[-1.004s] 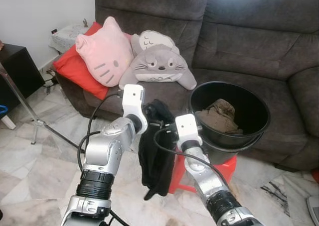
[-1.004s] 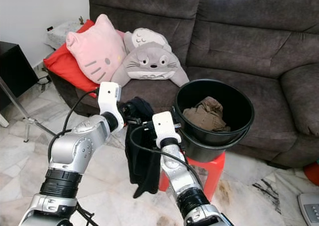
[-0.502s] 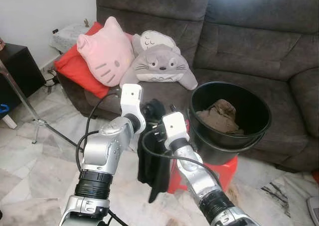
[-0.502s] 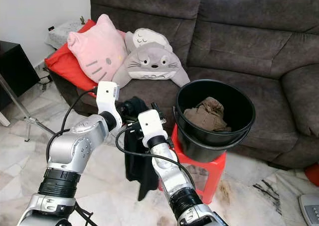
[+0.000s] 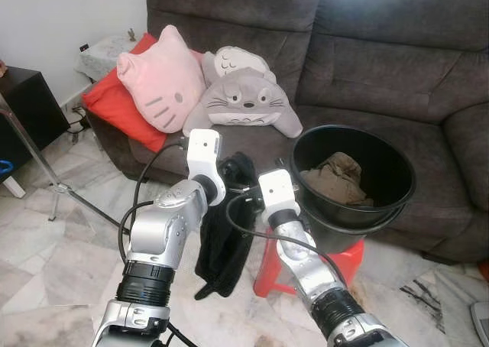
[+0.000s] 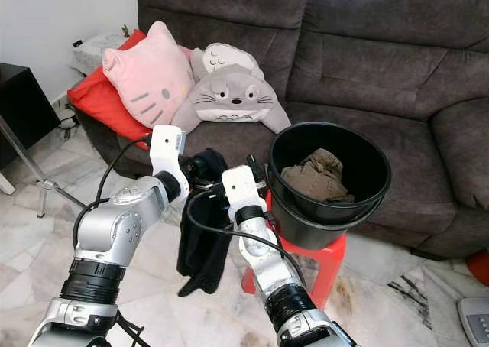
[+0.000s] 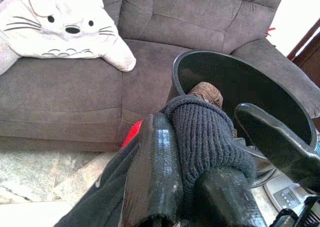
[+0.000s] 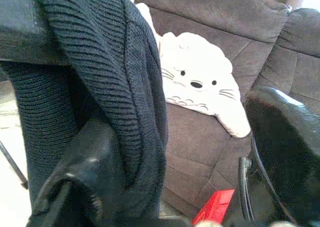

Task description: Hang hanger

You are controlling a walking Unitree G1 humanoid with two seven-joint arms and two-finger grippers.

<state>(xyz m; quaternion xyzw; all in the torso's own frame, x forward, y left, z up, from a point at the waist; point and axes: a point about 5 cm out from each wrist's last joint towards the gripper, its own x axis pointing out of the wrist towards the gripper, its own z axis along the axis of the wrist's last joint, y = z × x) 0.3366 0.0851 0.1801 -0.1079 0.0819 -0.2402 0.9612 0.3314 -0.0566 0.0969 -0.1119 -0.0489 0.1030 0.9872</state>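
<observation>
Sofa: we are facing a dark grey sofa; its far right end is running out of the frame.
Cushions: a pink cat cushion is leaning on a red cushion, with a grey cat-faced plush beside it; the red one is mostly hidden behind the pink one.
Bucket: a black bucket is sitting on a red stool in front of the sofa, holding a brown crumpled cloth; we are seeing little of the stool behind our right arm.
Garment: a black knitted garment is hanging between our two grippers, in front of the stool and just left of the bucket. We cannot make out a hanger under the knit.
Left gripper: it is clamping the top of the garment, with bunched knit between its fingers in the left wrist view.
Right gripper: it is reaching in at the garment's top from the right; knit is draping over one finger while the other finger is standing apart, so we are reading it as spread, not clamped. From the head views one dark fingertip is showing past its white wrist block.
Change: compared with half a second ago, the garment's lower end is swinging further to our left, and our right wrist is sitting a little further right, nearer the bucket.
</observation>
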